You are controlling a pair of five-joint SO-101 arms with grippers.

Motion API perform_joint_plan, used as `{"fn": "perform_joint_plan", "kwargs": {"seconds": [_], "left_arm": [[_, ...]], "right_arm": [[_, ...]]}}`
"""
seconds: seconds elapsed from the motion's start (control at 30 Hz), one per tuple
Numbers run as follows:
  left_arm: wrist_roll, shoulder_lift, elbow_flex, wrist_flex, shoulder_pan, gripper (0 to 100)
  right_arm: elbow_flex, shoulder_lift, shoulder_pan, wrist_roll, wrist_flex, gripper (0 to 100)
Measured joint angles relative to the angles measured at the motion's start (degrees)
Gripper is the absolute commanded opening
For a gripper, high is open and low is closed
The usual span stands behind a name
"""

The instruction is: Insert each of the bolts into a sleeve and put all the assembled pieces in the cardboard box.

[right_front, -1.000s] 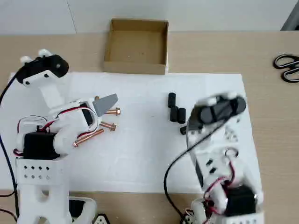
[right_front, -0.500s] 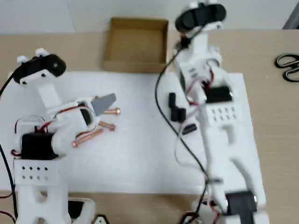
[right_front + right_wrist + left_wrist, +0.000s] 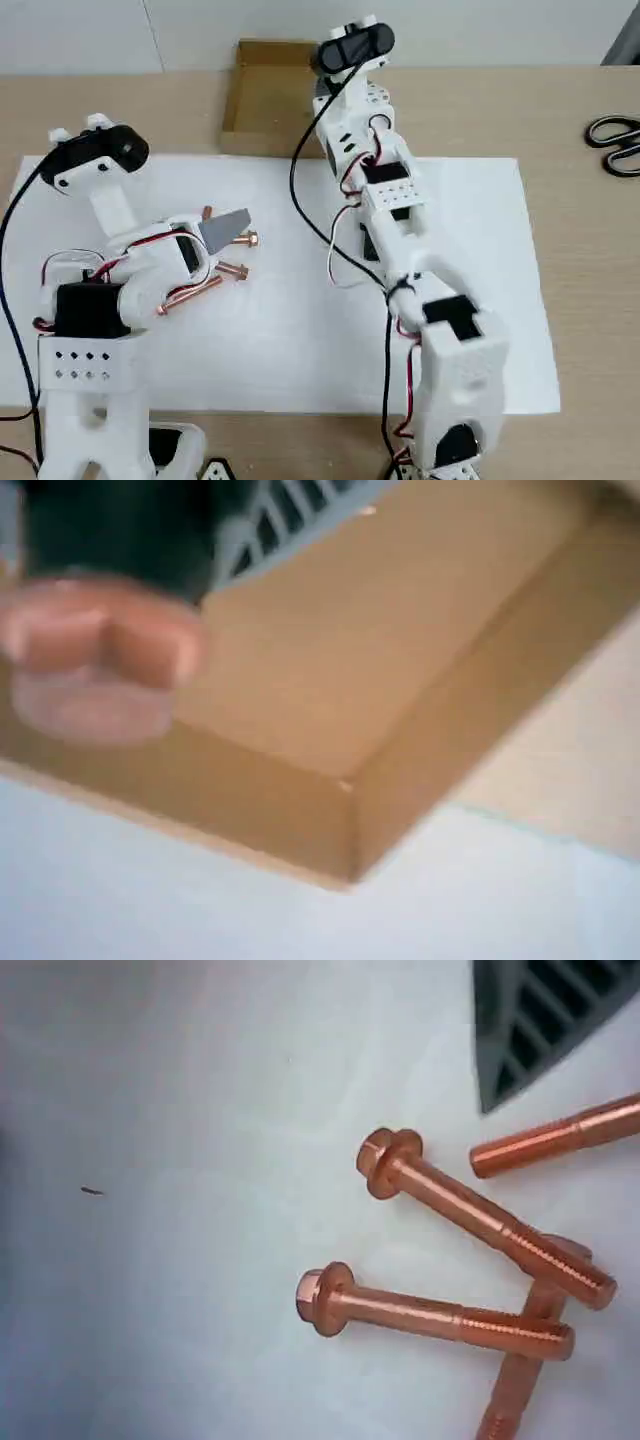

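White sheet (image 3: 280,340) lay on the tan wood table (image 3: 590,250) w/ a pale wall (image 3: 500,30) behind and scissors (image 3: 615,142) at its right edge; right gripper (image 3: 170,560) clamped a black sleeve (image 3: 100,530) w/ bolt (image 3: 90,655) over the cardboard box (image 3: 275,95), left gripper (image 3: 225,228), grip unclear, hung above loose bolts (image 3: 440,1315).
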Motion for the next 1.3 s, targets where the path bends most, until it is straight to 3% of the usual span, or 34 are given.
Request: {"fn": "perform_joint_plan", "kwargs": {"seconds": [0.13,0.4,0.83,1.1,1.3], "left_arm": [[0.0,0.0,0.0,0.0,0.0,38],[0.0,0.0,0.0,0.0,0.0,38],[0.0,0.0,0.0,0.0,0.0,38],[0.0,0.0,0.0,0.0,0.0,38],[0.0,0.0,0.0,0.0,0.0,38]], "right_arm": [[-5.36,6.77,-0.18,0.0,-0.09,1.3],[-13.01,16.44,-0.18,0.0,-0.09,18.4],[-18.2,18.11,1.41,0.0,1.05,18.4],[-18.11,4.22,2.46,0.0,18.37,18.4],[-18.11,-10.46,2.64,0.0,41.05,18.4]]}}
